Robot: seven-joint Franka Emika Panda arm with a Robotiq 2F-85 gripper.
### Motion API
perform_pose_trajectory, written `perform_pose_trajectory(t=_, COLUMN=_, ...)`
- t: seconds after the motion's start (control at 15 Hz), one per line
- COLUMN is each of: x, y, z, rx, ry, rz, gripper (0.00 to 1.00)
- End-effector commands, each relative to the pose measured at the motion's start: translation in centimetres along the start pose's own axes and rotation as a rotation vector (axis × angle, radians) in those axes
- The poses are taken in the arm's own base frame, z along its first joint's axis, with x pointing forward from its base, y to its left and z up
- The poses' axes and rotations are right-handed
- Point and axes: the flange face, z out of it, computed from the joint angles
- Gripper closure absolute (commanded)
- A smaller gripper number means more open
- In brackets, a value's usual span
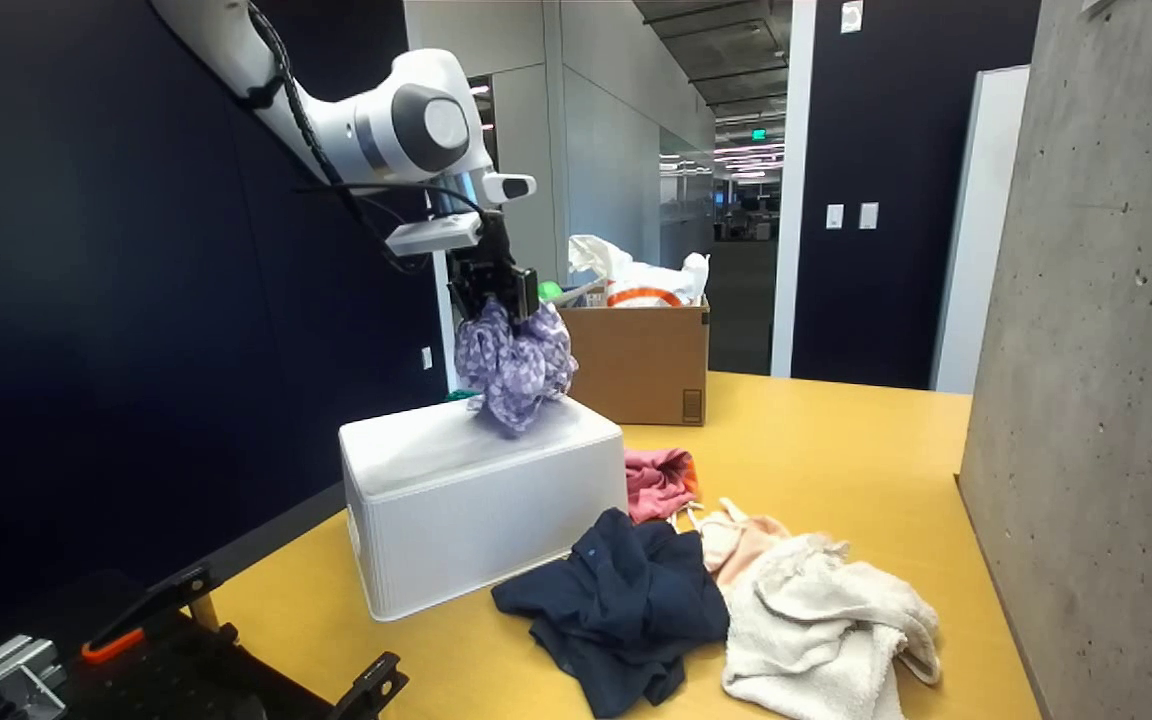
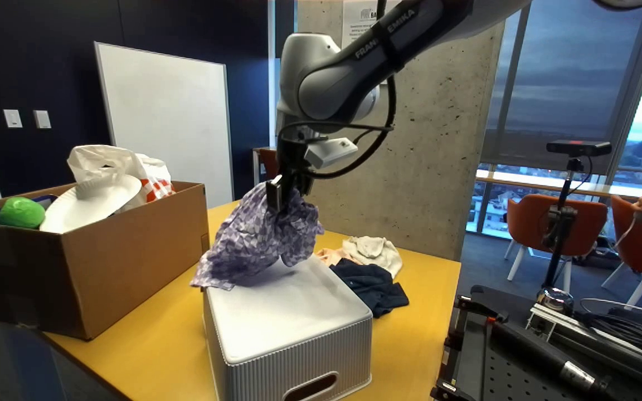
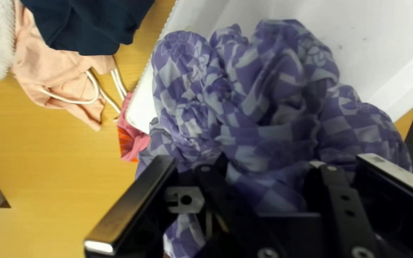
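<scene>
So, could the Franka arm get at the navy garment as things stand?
Probably not straight away: purple cloth is bunched around the fingers, and it is gripped. Otherwise the way looks free, since the navy garment lies uncovered beside the white box.

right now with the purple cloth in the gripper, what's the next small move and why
Probably raise the gripper a little before any sideways move: in an exterior view the purple cloth it holds hangs low over the white box and seems to overhang one edge, so it could drag.
</scene>
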Motion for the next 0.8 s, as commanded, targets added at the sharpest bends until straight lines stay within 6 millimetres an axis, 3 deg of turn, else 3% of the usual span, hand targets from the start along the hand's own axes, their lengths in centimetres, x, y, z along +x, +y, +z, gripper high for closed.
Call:
perform_pose_trajectory(t=0.0, x=-4.2, y=4.4, z=-5.1, rx=-0.020, ry=0.042, rz=0.072, gripper=0.94)
perform_pose_trajectory(t=0.4, x=-11.9, y=14.2, z=-8.7, rx=-0.067, ry=0.036, rz=0.240, gripper=0.94)
perform_pose_trajectory(t=0.6, x=-16.0, y=19.2, z=-8.6, rx=-0.070, ry=0.022, rz=0.331, gripper=0.94)
perform_pose_trajectory(t=0.73, x=-18.3, y=22.6, z=-7.3, rx=-0.071, ry=0.006, rz=0.391, gripper=0.94)
